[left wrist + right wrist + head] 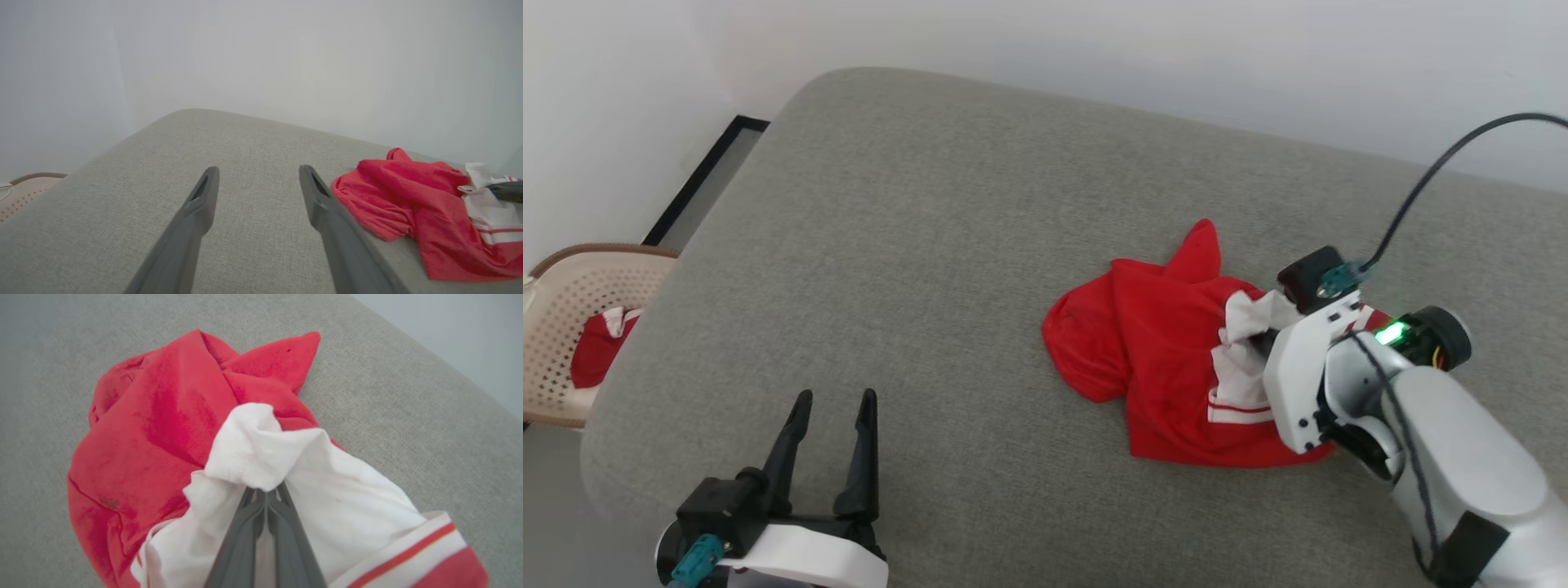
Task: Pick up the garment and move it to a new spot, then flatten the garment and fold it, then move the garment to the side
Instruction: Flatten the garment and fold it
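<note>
Garment (1152, 359) crumpled on grey cushion (915, 245), right of centre. Judged soft, light, limp; likely drapes when lifted. Right gripper (267, 496) clenched on white sleeve (253, 449) fold, a workable hold. Left gripper (833, 400) spread, empty.

Free passage over grey cushion (915, 245) left of crumpled garment (1143, 351); wall (1094, 41) behind far edge; basket (596, 249) beside left edge.
</note>
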Controlling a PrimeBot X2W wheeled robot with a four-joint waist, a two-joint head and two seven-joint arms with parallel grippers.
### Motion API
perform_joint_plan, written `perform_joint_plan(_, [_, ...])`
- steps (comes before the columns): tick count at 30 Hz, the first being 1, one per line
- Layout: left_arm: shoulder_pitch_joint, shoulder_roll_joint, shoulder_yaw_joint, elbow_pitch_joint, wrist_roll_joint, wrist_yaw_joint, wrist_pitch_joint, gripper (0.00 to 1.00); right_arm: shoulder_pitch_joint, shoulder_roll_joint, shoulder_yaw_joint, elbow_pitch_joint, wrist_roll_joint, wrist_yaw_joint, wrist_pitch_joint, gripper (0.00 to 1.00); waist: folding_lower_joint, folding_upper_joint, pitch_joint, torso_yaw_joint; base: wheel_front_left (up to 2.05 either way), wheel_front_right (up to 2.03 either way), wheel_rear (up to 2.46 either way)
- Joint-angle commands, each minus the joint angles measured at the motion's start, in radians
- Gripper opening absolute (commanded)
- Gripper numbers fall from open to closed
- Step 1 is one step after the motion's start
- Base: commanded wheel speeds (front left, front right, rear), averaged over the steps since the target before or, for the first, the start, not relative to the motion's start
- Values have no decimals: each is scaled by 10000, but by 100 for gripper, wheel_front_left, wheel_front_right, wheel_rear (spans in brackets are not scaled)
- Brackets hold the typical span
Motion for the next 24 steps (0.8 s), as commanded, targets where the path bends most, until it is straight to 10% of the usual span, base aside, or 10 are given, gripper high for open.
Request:
perform_joint_plan(1, [-69, 9, 81, -19, -59, -30, -58, 100, -74, -103, -116, -194, 126, -3, -67, 0, 0, 0, -43, -131, 0, 0, 0])
perform_joint_plan(24, [-40, 228, 526, -136, -141, -32, -57, 100, 4825, -100, -4734, -4963, -212, -3, 1513, 0, 0, 0, -49, -1474, 0, 0, 0])
